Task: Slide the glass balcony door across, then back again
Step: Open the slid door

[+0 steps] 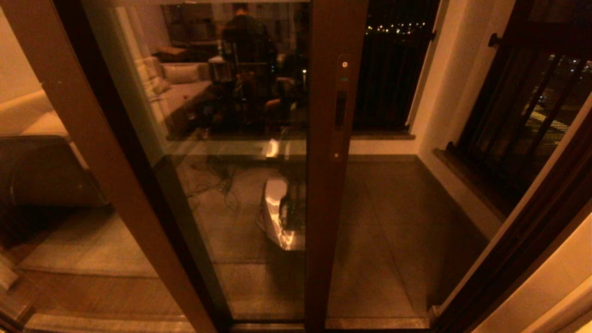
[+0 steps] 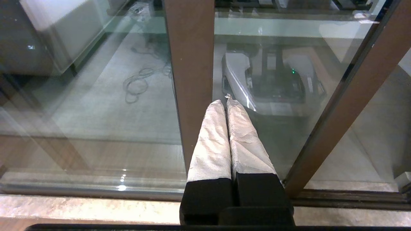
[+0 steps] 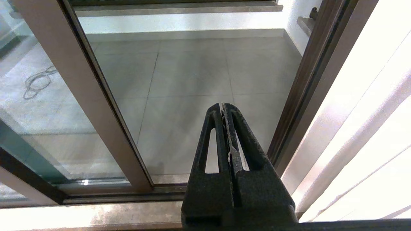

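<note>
I judge I'm at the very start or very end: neither arm touches the glass balcony door, which stands partway across the opening, its wide upright rail with the dark handle slot near the middle of the head view, open doorway on its right. The left gripper has its padded jaws pressed together, empty, low before the glass. The right gripper has its jaws together too, empty, facing the gap. Next I'd need to raise one arm to that handle slot. Beyond lies the tiled balcony floor; the room's sofa reflects in the pane.
</note>
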### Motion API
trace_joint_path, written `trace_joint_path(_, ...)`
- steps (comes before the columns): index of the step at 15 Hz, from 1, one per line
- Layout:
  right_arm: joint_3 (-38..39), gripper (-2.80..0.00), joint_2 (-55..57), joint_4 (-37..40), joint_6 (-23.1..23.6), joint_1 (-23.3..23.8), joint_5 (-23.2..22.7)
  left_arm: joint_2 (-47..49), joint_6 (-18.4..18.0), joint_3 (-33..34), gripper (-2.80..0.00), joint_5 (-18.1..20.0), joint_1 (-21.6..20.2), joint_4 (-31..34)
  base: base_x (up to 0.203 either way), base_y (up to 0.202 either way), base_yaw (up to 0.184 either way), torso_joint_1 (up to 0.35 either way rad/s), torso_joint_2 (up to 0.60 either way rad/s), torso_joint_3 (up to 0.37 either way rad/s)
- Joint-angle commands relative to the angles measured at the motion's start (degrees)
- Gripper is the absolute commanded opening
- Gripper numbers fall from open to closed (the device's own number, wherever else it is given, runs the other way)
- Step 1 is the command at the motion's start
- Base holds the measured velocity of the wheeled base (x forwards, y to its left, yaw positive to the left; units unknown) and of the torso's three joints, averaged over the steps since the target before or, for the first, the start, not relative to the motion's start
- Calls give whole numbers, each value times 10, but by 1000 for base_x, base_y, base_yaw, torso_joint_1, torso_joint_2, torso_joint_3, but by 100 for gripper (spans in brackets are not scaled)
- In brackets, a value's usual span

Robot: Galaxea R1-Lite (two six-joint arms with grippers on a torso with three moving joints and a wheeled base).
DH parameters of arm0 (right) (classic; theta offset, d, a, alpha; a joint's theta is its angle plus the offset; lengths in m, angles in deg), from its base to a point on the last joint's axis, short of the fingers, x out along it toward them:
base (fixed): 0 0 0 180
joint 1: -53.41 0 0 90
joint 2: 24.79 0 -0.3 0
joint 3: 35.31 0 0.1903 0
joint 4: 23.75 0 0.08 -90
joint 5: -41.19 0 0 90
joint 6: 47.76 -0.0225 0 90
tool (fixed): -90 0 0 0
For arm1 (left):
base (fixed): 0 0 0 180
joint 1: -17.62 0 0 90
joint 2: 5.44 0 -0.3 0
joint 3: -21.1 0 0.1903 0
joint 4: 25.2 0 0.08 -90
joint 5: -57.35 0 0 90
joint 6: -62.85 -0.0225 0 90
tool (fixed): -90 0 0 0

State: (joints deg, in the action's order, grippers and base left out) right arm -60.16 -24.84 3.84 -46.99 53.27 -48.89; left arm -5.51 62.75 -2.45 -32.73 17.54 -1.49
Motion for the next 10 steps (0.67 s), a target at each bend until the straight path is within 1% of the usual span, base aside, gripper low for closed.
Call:
trace_joint_path(1, 0, -280, 0, 1, 0, 0, 0, 0, 0, 0, -280, 0, 0, 0, 0, 0, 0, 0, 0, 0)
trace_joint_path(10, 1, -280, 0, 2, 0, 0, 0, 0, -1, -1, -280, 0, 0, 1, 0, 0, 0, 0, 0, 0)
